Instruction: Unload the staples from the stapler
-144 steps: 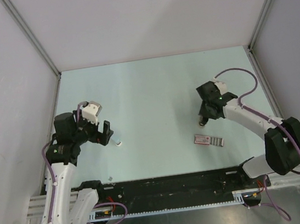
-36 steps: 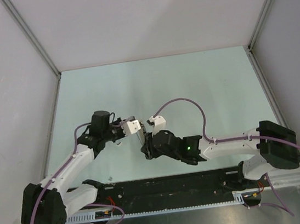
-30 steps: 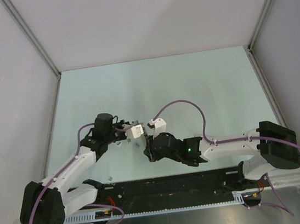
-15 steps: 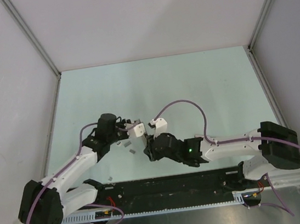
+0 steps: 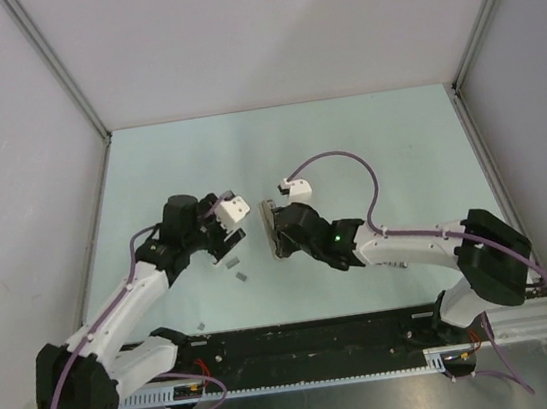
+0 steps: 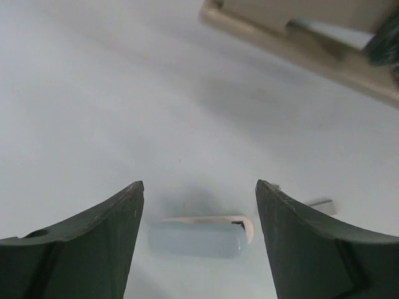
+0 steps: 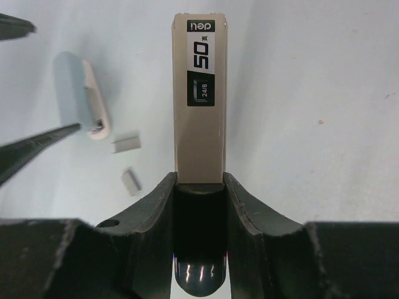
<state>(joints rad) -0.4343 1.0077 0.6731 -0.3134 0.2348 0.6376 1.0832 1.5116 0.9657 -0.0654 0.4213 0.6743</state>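
My right gripper [image 7: 198, 177] is shut on the dark rear end of the beige stapler [image 7: 199, 93], which points away from it; in the top view the stapler [image 5: 269, 215] is held just above the table by the right gripper [image 5: 279, 234]. Two short grey strips of staples [image 7: 126, 143] [image 7: 131, 181] lie loose on the table to its left, also visible from above as staples [image 5: 229, 263] [image 5: 244, 277]. My left gripper [image 6: 198, 184] [image 5: 231, 236] hovers open over the table, holding nothing.
A small white and pale-blue oblong piece [image 6: 199, 235] lies on the table between the left fingers, also seen in the right wrist view [image 7: 93, 99]. The two grippers are close together at mid-table. Grey walls enclose the table on three sides.
The left gripper has opened and drawn back to the left, and the staples now lie on the table. The right gripper has carried the stapler up and away from the left gripper.
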